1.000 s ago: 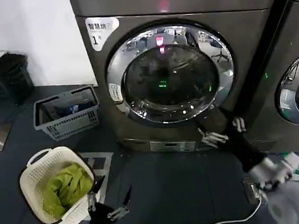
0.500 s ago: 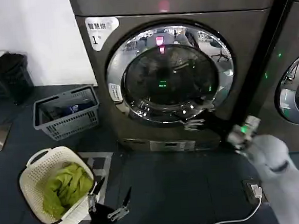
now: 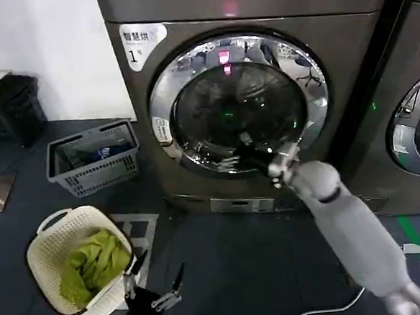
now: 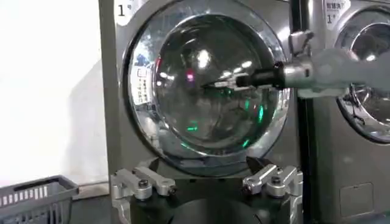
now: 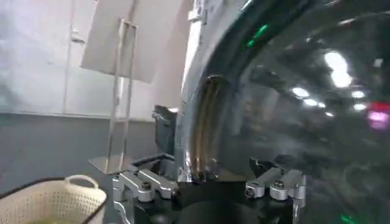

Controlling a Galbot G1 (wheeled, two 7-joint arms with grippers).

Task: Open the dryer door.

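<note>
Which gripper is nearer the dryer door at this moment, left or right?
Right. The right gripper is up against the dryer door, over the lower part of its glass. The left gripper hangs low over the floor beside the laundry basket, well short of the door.

Top of dryer [image 3: 189,65] cut off by head view's upper edge. Lower right rim of door [image 3: 238,101] hidden behind right gripper [image 3: 247,155], fingers blurred, gap unreadable. Neighbouring machine [image 3: 409,115] cropped at right edge. Left gripper [image 3: 153,291] partly cut off below.
</note>
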